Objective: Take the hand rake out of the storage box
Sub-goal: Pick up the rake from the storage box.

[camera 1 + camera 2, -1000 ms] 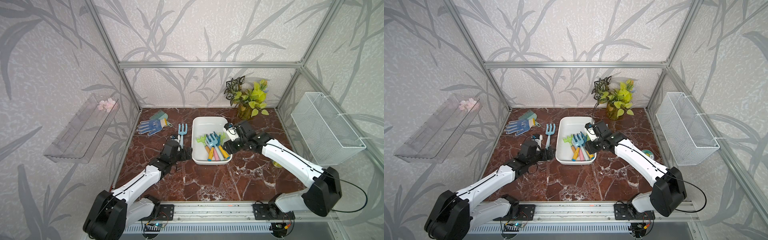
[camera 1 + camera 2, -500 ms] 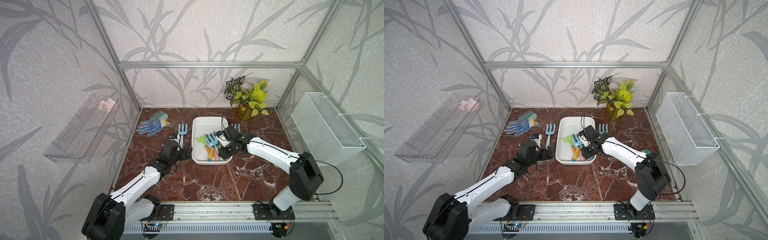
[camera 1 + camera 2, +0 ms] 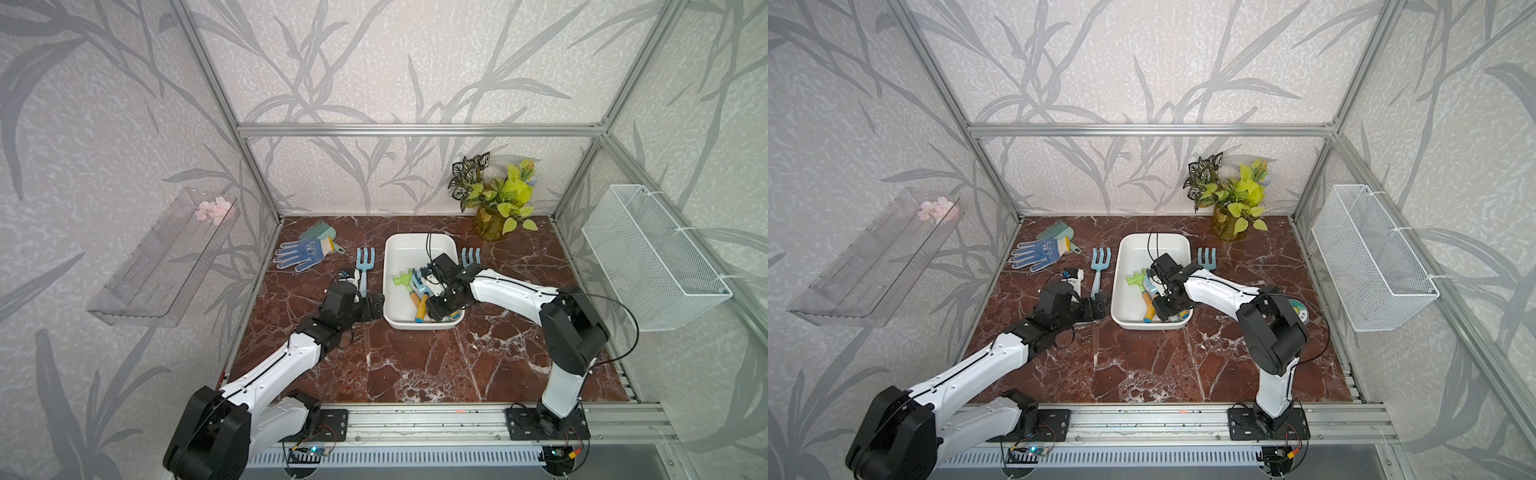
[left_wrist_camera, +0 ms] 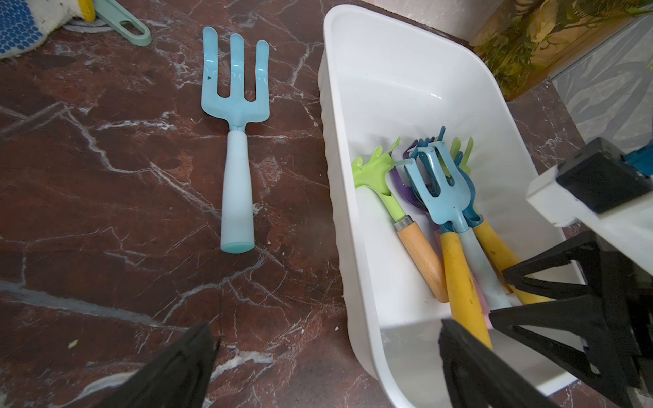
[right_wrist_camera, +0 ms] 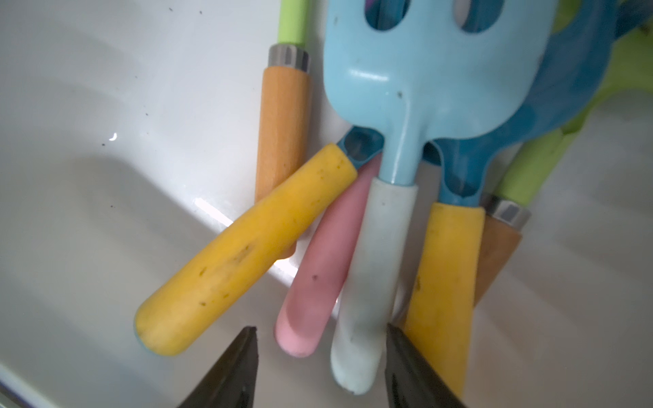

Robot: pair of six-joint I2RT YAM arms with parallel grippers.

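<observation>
Bench (image 3: 415, 365) red-brown, marbled; walls (image 3: 374, 62) leaf-patterned; box (image 3: 405, 253) holds rakes (image 4: 438, 187); left end effector (image 3: 375, 306) wide open, empty; right end effector (image 5: 319, 339) part-open astride their handles, not clamped.

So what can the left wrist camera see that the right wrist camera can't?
Only the left wrist view shows a blue rake lying on the marble table beside the storage box, plus a glove corner. Only the right wrist view shows a second wooden handle and the whole pink handle. Both show the box's pile: the white-handled blue rake and yellow handles.
</observation>
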